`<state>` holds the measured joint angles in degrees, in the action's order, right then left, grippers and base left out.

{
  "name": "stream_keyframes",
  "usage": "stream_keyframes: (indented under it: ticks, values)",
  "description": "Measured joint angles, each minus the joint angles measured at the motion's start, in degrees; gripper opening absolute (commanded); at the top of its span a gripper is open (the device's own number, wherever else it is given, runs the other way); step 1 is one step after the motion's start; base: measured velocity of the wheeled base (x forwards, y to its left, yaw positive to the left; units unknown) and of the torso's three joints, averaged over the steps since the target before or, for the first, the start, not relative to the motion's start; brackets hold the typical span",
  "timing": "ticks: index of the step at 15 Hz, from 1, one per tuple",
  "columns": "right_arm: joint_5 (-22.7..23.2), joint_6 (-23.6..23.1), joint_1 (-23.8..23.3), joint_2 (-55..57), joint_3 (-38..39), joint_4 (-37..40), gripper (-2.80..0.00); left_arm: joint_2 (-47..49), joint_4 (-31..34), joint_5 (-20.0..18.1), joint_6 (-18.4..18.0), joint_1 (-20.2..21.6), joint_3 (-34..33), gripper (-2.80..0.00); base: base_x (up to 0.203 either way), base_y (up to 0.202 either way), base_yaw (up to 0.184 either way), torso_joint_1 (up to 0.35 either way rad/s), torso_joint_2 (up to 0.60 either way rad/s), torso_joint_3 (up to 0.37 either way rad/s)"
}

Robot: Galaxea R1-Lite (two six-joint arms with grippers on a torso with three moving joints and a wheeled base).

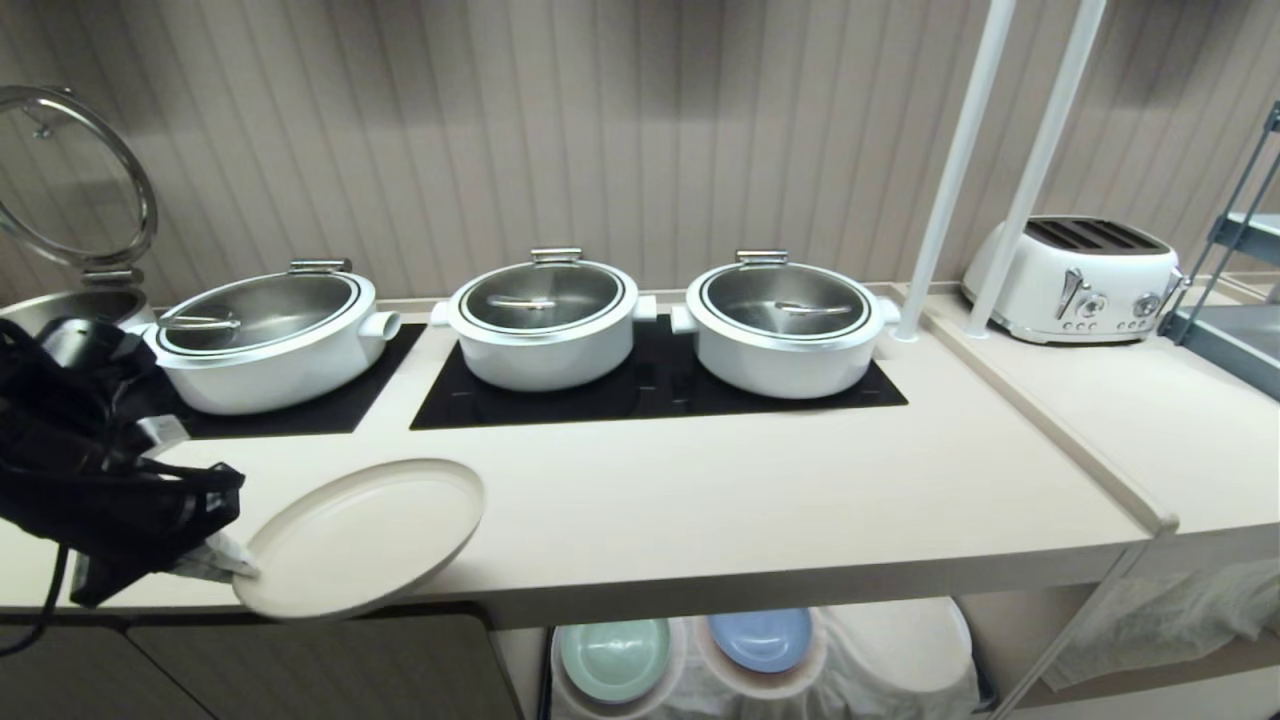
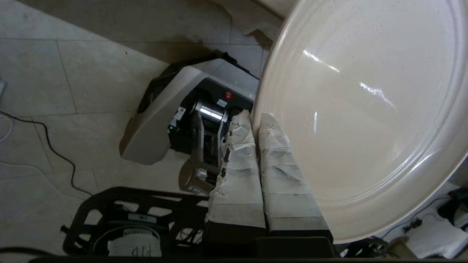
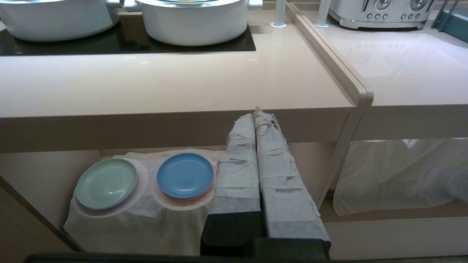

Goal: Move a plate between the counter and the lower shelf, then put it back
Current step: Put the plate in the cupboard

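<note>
Left claw clenched on cream plate rim, plate tilted over counter front edge; right claw clenched, empty.

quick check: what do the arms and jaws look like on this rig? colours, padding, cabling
Left arm is black, bulky, with a black cable hanging off its underside. Left gripper: two long flat fingers wrapped in wrinkled, frayed greyish-white tape, on a black base. Right gripper has the same taped fingers and black base; its arm is out of view.
</note>
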<state>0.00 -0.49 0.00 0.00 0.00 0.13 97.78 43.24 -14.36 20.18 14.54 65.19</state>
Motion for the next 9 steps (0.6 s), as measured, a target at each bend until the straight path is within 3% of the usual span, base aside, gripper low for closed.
stream_keyframes:
  ticks: [9]
  values:
    - [0.00, -0.02, 0.00, 0.00, 0.00, 0.00, -2.80, -17.27, 0.08, -0.05, -0.52, -2.79, -16.44, -2.80, 0.000, 0.000, 0.000, 0.000, 0.00, 0.000]
